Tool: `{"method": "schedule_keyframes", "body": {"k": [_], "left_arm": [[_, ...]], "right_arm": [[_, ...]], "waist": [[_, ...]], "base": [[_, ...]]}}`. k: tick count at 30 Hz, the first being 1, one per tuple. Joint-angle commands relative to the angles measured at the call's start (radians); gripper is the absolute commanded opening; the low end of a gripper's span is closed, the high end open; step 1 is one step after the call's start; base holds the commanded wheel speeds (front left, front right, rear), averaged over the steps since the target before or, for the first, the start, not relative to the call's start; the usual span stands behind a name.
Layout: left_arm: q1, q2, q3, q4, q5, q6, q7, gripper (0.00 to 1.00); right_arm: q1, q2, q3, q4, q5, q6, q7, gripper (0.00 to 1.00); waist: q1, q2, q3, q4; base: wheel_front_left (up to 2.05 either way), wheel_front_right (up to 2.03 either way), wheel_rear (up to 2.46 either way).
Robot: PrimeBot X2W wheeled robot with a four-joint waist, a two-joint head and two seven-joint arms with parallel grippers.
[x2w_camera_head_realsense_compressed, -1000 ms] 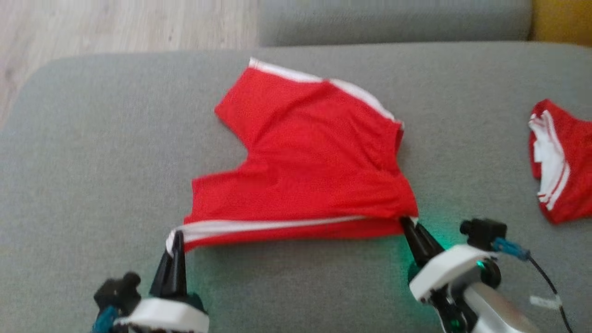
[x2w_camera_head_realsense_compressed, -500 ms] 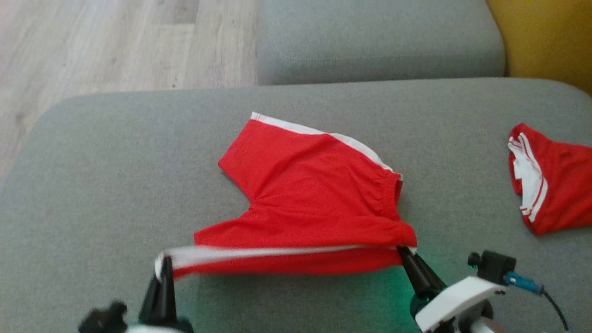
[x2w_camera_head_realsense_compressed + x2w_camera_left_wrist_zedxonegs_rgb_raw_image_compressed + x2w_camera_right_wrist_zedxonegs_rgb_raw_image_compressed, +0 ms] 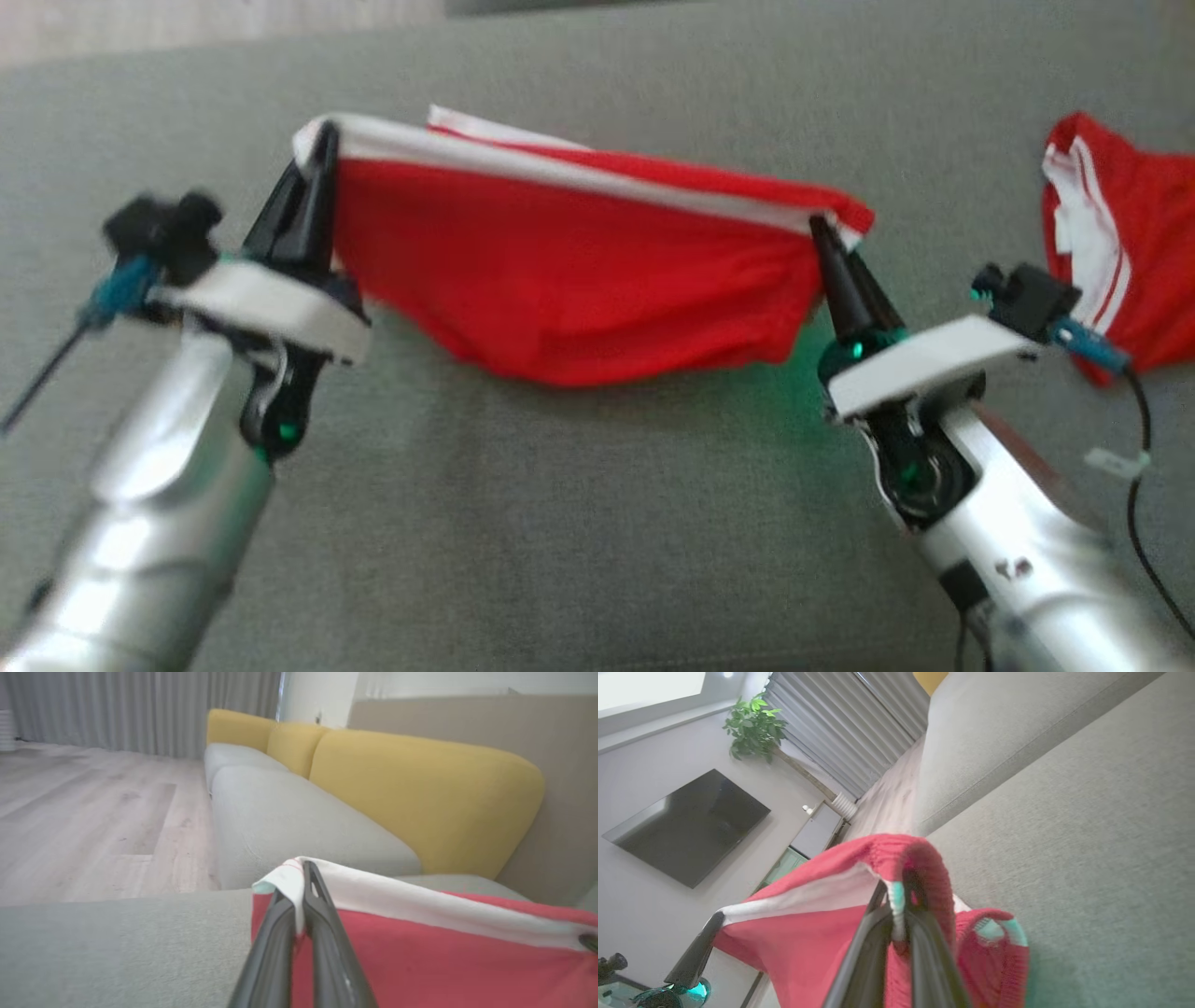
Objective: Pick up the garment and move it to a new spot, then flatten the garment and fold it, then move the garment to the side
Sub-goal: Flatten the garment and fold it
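The shorts (image 3: 579,299) are clamped by the left end effector (image 3: 325,140) and right end effector (image 3: 820,224), above a grey sofa (image 3: 560,523); wooden floor (image 3: 93,812) is seen beyond.

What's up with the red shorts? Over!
Left gripper, right gripper: both shut on white-striped red fabric shorts. Shorts stretched between, over grey sofa cushion. Other red-and-white garment apart, far right.
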Motion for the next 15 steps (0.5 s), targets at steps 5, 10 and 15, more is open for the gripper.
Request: {"method": "schedule_keyframes", "body": {"k": [5, 10, 15], "left_arm": [[-0.158, 0.079, -0.089, 0.062, -0.072, 0.002, 0.016, 0.00], [-0.245, 0.117, -0.181, 0.113, -0.145, 0.002, -0.004, 0.00], [-0.296, 0.146, -0.275, 0.146, -0.210, 0.002, -0.017, 0.00]], "right_arm": [[-0.106, 0.074, 0.029, 0.058, -0.072, -0.001, -0.031, 0.00], [-0.162, 0.120, 0.049, 0.101, -0.083, -0.001, -0.041, 0.00], [-0.179, 0.140, 0.062, 0.125, -0.075, -0.001, -0.048, 0.00]], "waist": [[-0.0005, 0.0000, 0.122, -0.070], [-0.0005, 0.0000, 0.166, -0.102], [-0.0005, 0.0000, 0.179, -0.123]], "base": [[0.00, 0.00, 0.00], [0.00, 0.00, 0.00], [0.00, 0.00, 0.00]]}}
